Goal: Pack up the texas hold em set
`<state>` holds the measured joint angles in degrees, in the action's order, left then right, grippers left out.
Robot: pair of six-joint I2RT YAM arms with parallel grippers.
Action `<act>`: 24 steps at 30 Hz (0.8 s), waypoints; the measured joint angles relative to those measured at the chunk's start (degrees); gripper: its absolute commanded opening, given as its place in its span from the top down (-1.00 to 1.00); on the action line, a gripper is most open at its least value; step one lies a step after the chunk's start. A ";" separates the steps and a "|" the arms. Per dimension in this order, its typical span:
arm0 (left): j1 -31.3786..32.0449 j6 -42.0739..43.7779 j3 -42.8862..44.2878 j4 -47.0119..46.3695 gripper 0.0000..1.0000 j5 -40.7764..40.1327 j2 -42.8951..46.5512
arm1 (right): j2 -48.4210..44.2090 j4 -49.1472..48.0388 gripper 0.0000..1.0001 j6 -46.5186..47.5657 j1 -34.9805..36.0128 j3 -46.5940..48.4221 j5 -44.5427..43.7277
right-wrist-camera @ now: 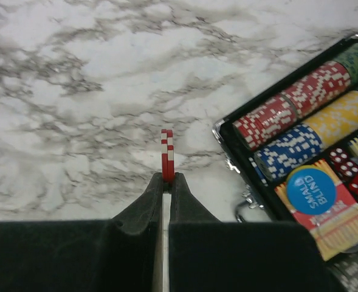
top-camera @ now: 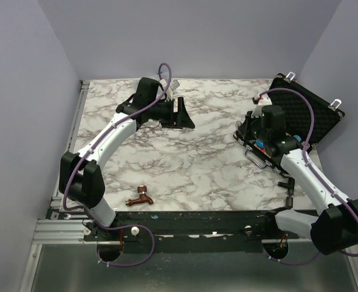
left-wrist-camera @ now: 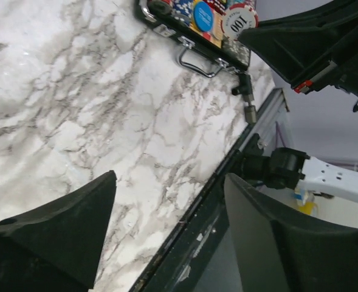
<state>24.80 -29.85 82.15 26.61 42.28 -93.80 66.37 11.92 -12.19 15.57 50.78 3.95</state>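
The texas hold em set (top-camera: 315, 109) lies open at the table's right, its foam-lined lid tilted back. In the right wrist view its tray (right-wrist-camera: 276, 210) holds rows of red chips (right-wrist-camera: 285, 109), blue chips (right-wrist-camera: 288, 149) and yellow chips (right-wrist-camera: 340, 115), plus a blue disc (right-wrist-camera: 311, 188). My right gripper (right-wrist-camera: 167, 177) is shut on two red chips (right-wrist-camera: 167, 152) held on edge above the marble, just left of the case. My left gripper (top-camera: 183, 115) stands open and empty over the back middle of the table. The left wrist view shows its fingers (left-wrist-camera: 63, 237) wide apart and the case's silver handle (left-wrist-camera: 197, 61).
A copper faucet (top-camera: 141, 198) lies near the front edge on the left. A small black fitting (top-camera: 286, 182) sits by the front right corner, also seen as the black fitting (left-wrist-camera: 247, 97) in the left wrist view. Grey walls enclose the marble table (top-camera: 185, 164).
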 measured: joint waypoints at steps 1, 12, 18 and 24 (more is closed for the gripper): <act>0.04 0.20 0.00 0.20 -0.55 -1.14 0.42 | 0.39 1.62 0.99 2.40 -0.02 0.52 -1.20; 0.35 1.55 0.00 2.14 -0.78 -8.15 1.99 | 15.28 10.95 0.99 17.51 0.17 7.72 -8.37; 1.07 1.79 0.00 2.71 -0.78 -8.74 1.99 | 21.09 11.72 0.99 21.44 1.29 9.51 -13.18; 1.18 2.05 0.00 2.95 -0.78 -8.90 1.99 | 24.98 11.74 0.99 24.81 3.23 11.02 -17.66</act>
<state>25.98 -27.79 82.15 29.56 33.39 -91.81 91.35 23.66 12.62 18.81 61.80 -13.72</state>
